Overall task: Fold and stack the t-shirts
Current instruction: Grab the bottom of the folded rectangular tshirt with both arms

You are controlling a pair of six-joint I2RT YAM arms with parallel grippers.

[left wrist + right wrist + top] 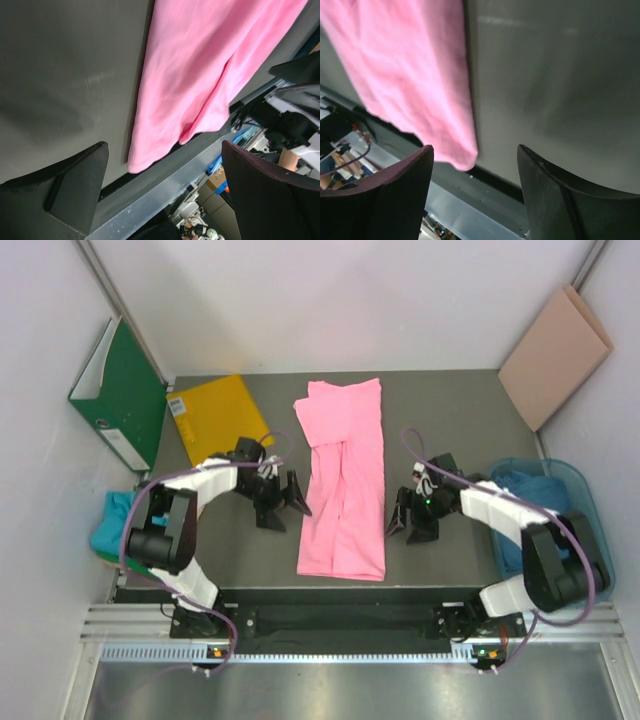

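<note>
Two robot arms flank a pink t-shirt [342, 480] laid out as a long strip on a grey table [450, 410].

We see the pink t-shirt in the middle of the table, folded lengthwise, its near end close to the front edge. The left gripper [282, 500] sits just beside its left edge, jaws wide apart and empty. The right gripper [408, 520] sits just beside its right edge, jaws also parted, holding nothing. To fold well, we judge, both should pinch the near corners together, lift evenly, and lay them squarely on the far end.
</note>
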